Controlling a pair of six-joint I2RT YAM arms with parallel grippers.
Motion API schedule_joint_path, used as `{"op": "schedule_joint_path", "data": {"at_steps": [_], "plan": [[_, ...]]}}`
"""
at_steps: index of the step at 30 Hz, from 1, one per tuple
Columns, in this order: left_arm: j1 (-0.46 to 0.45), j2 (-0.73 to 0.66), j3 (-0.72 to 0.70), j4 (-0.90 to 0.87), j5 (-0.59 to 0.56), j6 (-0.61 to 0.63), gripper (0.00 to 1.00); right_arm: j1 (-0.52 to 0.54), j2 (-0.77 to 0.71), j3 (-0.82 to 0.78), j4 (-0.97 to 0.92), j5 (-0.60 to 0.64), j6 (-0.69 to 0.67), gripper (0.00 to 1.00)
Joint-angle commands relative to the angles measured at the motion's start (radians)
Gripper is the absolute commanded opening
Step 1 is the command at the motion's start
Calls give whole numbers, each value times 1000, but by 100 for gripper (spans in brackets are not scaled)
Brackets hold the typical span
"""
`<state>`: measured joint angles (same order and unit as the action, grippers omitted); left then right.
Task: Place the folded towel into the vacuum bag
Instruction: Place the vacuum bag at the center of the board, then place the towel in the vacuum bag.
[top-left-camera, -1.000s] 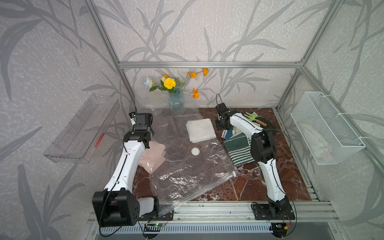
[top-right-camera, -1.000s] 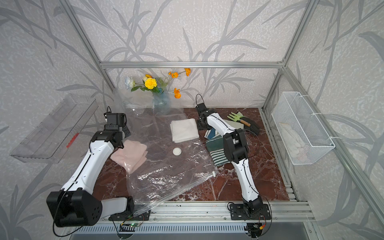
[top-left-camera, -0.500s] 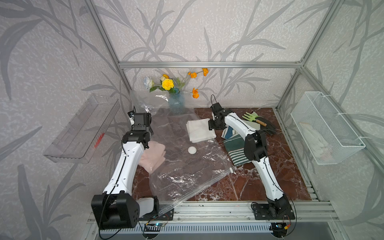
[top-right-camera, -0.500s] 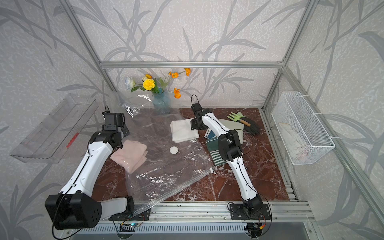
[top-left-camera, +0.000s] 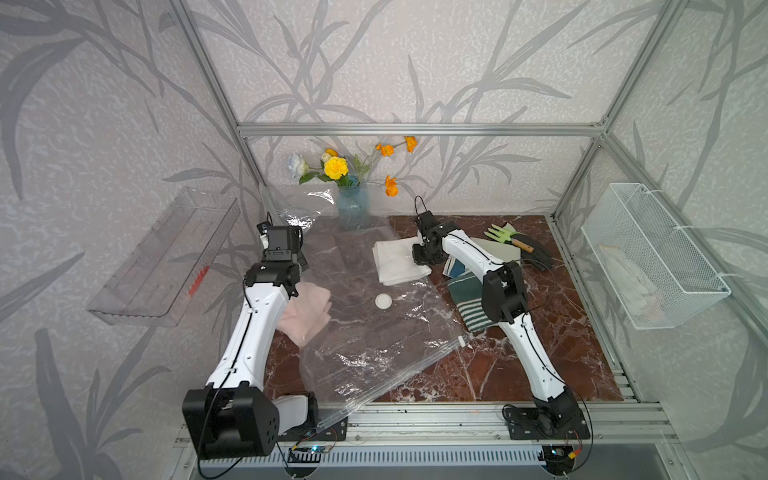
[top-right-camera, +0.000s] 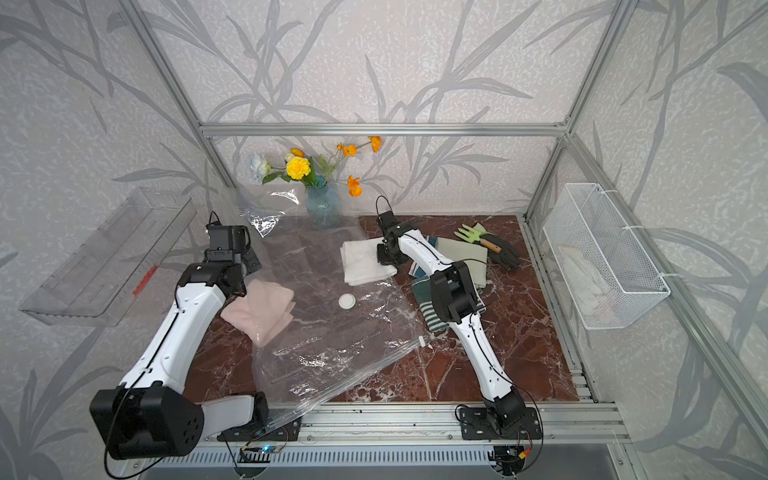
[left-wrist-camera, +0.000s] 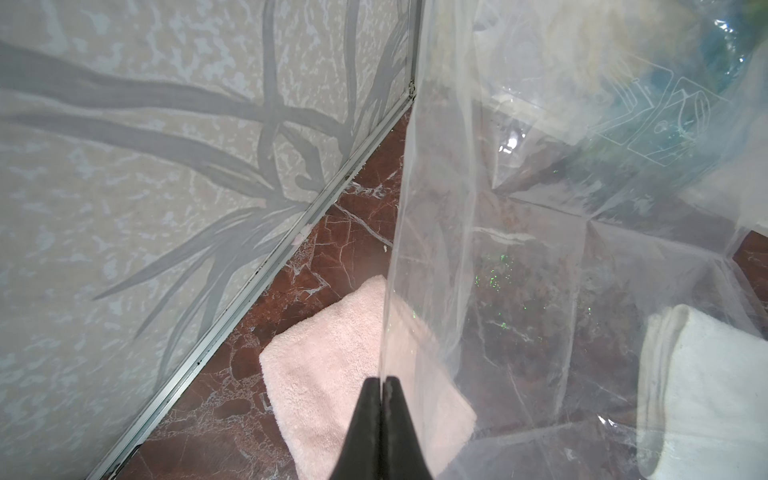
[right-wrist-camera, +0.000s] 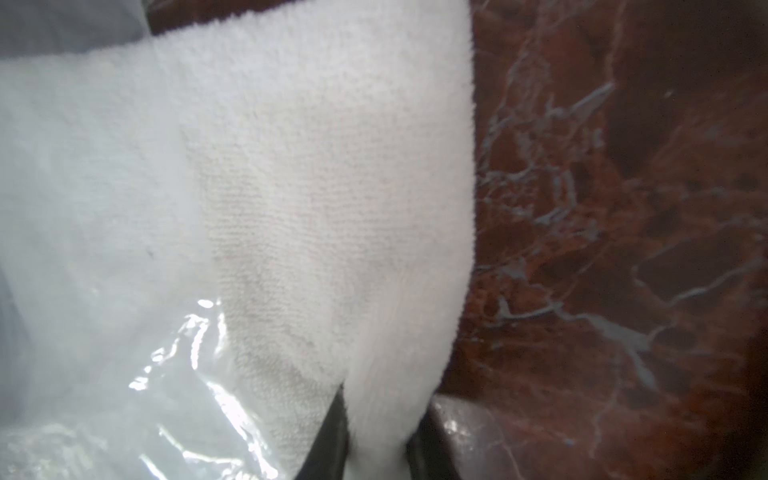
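Plastic, clear and crinkly, rises in a sheet from the left gripper, whose jaws are pressed together on a raised edge of the vacuum bag over the far left of the counter. The rest of the bag lies flat, with its valve cap facing up and its slider clip at the bag's near right corner. The white towel sits folded at the bag's far right edge, and the right gripper has its jaws narrow, pinched on the towel's border. The right wrist view shows a clear layer over part of the towel, while the held side is out over bare marble; whether it lies inside the bag or merely under it I cannot tell. The step in hand appears to be drawing it out to the right, clear of the bag. To do that well, the left arm should hold the sheet high and taut so the plastic does not sag, while the right slides the towel low and flat away from the valve cap with its folds together. Dragging fast could bunch the plastic or spill the stack. A pink towel lies beside the left arm, its edge overlapped by plastic, and is not part of this step.
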<state>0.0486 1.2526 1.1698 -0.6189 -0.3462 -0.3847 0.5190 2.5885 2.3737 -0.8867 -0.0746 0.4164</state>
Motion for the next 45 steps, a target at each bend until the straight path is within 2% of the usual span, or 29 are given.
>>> {"op": "schedule_joint_path", "data": {"at_steps": [1, 5, 10, 15, 21, 24, 27, 30, 33, 36, 37, 41, 45], "plan": [[1, -4, -23, 6, 7, -11, 0, 16, -102, -4, -52, 103, -79, 13], [1, -12, -46, 12, 0, -14, 0, 25, -236, -58, -84, 196, -141, 6], [2, -9, -75, 32, 16, -17, 0, 18, -463, -331, 0, 296, -168, 2], [-8, 55, -84, 68, 91, -41, 0, -14, -700, -586, 26, 351, -156, 2], [-82, 240, -8, 78, 252, -47, 0, -141, -1012, -977, 115, 311, -54, 0], [-154, 342, 60, 97, 291, -10, 0, -231, -1099, -1165, 173, 287, 4, 0], [-198, 454, 153, 127, 360, 22, 0, -294, -1113, -1278, 241, 244, 39, 0], [-252, 557, 264, 157, 414, 84, 2, -320, -1076, -1289, 238, 256, 53, 1], [-273, 653, 386, 130, 401, 112, 2, -344, -1060, -1283, 266, 265, 44, 1], [-249, 712, 480, 75, 222, 82, 0, -353, -1054, -1234, 257, 272, 16, 1], [-233, 717, 493, 70, 204, 78, 0, -353, -1058, -1217, 248, 272, 7, 1], [-177, 659, 423, 117, 147, -3, 0, -336, -1092, -1162, 243, 206, -58, 1], [-163, 598, 269, 231, 163, -57, 1, -217, -1113, -1073, 215, 233, -147, 0]]}}
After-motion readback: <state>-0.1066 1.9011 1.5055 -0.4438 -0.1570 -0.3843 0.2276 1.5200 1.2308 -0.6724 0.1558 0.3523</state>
